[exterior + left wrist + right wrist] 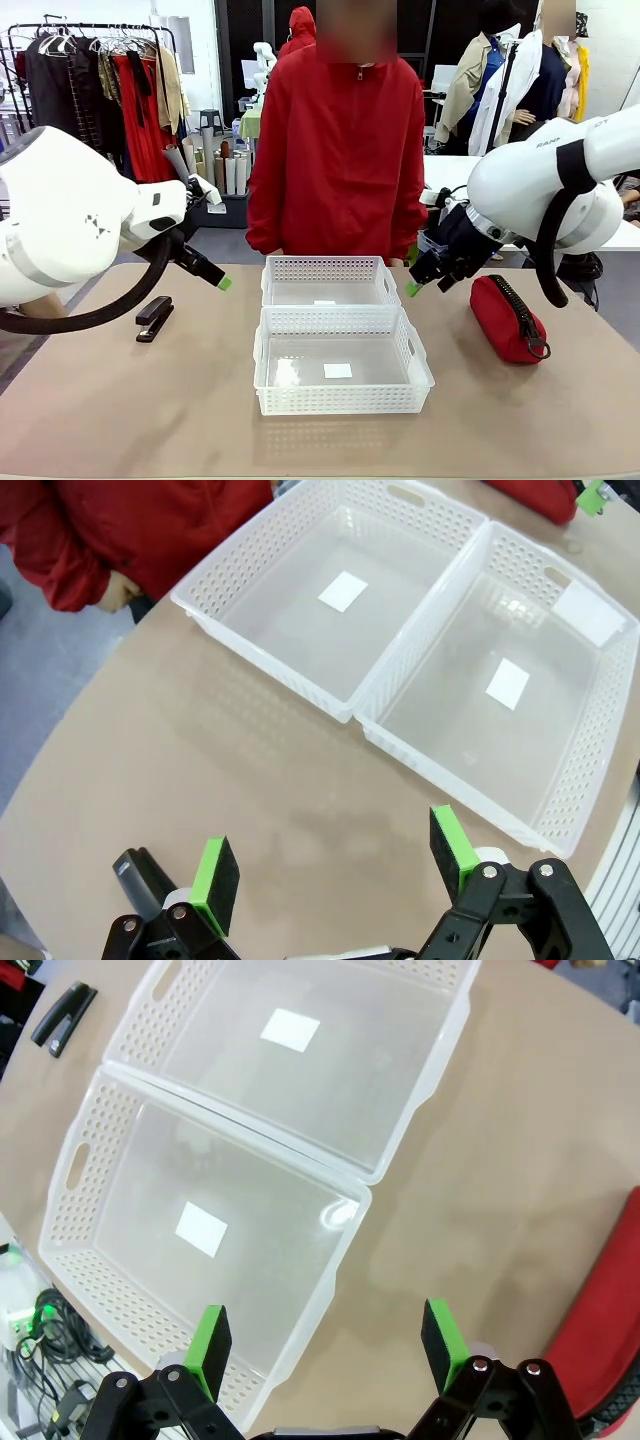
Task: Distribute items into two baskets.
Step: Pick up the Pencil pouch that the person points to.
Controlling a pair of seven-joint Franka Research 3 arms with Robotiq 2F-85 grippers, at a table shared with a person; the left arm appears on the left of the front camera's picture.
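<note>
Desk: carries every task thing; a person stands at its far edge.
Baskets: two baskets of the same size sit mid-desk, touching end to end, one toward the far edge. Both are empty. This probably keeps them within reach of either arm.
Stapler: lies flat near the desk's left edge, on the left arm's side.
Pouch: lies near the right edge, zipper up, on the right arm's side.
Left gripper: released, jaws spread wide, grasping nothing; hovers between the stapler and the baskets.
Right gripper: released too, jaws wide, grasping nothing; hangs between the baskets and the pouch.
Stage: by my reading, distribution is not yet begun.
Front view: gives both items whole, but just one green tip per gripper.
Wrist views: show both pads of each gripper clearly apart. The left one catches a stapler corner beside one pad; the right one catches the pouch's edge.
</note>
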